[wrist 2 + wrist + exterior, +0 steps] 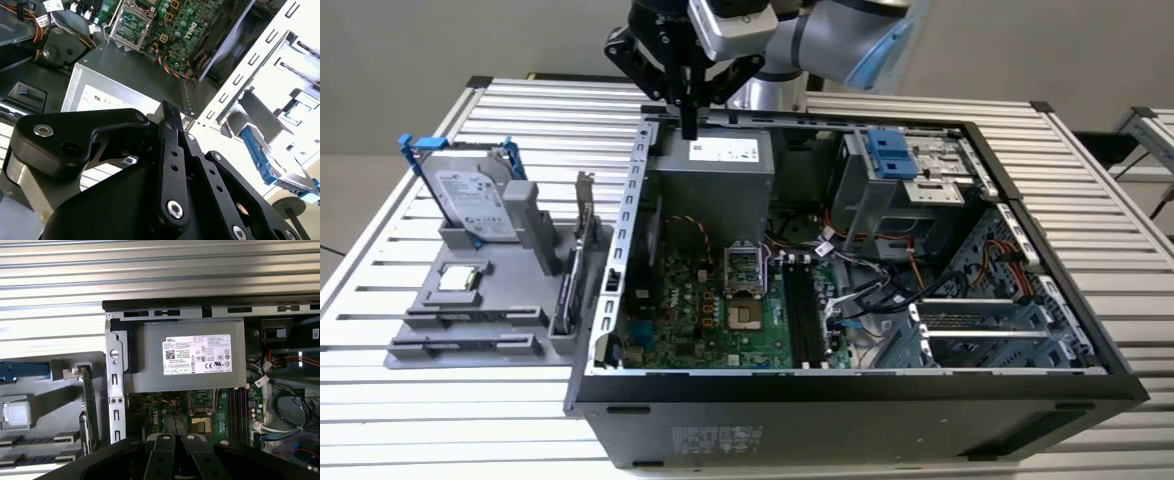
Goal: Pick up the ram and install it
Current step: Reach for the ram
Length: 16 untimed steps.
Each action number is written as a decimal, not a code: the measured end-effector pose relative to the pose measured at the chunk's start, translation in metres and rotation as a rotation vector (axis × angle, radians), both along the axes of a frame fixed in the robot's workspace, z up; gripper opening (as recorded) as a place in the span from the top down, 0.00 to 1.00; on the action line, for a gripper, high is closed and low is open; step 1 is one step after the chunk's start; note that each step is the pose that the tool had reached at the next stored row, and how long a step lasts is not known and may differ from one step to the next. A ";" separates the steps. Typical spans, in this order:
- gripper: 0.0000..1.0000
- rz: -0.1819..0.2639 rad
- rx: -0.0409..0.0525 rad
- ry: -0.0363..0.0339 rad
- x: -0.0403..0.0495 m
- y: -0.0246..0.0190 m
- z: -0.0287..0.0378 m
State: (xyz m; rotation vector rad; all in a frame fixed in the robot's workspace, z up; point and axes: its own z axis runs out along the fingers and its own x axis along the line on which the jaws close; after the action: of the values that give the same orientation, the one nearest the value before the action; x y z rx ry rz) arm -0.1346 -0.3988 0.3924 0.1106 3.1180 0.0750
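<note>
Closed claw [690, 128] over the case [636, 190] rim; ram [35, 441] well apart.
Exterior view sets the claw above the supply [714, 175]; first wrist view shows the ram, seemingly, slotted in the holder [50, 402].

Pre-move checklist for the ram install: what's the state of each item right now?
1. The case open, motherboard exposed: ok.
2. The gripper over the ram: not ok. It hangs above the power supply, apart from the gray holder.
3. Where the ram sits in the holder: cannot tell. A green board stands on edge there, beside the hard drive.
4. The ram slots free: ok, it seems.
5. The cables clear of the slots: cannot tell. They lie close by, on the exterior view's right.
</note>
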 end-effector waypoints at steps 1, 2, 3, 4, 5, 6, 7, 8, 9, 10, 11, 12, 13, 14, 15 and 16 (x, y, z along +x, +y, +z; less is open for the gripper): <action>1.00 0.000 0.0000 0.0000 -0.0007 0.0000 0.0000; 1.00 0.000 -0.0001 0.0000 -0.0016 0.0000 0.0000; 1.00 0.000 0.0000 0.0000 -0.0028 0.0000 0.0000; 1.00 0.000 0.0000 0.0000 -0.0039 0.0000 0.0000; 1.00 0.000 0.0000 0.0000 -0.0052 0.0000 0.0000; 1.00 0.000 0.0000 0.0000 -0.0064 0.0000 0.0000; 1.00 0.000 -0.0001 0.0000 -0.0076 0.0000 0.0000; 1.00 0.000 0.0000 0.0000 -0.0094 -0.0001 0.0000; 1.00 0.000 0.0000 0.0000 -0.0104 -0.0001 0.0000; 1.00 0.000 0.0000 0.0000 -0.0112 -0.0001 0.0000; 1.00 0.000 0.0000 0.0000 -0.0119 -0.0001 0.0000; 1.00 0.000 0.0001 -0.0001 -0.0126 -0.0001 -0.0001; 1.00 0.000 -0.0001 0.0000 -0.0135 -0.0001 0.0000; 1.00 0.000 -0.0001 0.0000 -0.0146 -0.0002 0.0000; 1.00 0.000 0.0000 0.0000 -0.0156 -0.0002 0.0000; 1.00 0.000 0.0000 0.0000 -0.0164 -0.0002 0.0000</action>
State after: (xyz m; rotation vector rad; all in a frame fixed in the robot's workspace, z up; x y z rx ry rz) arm -0.1510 -0.3990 0.3924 0.1106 3.1180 0.0750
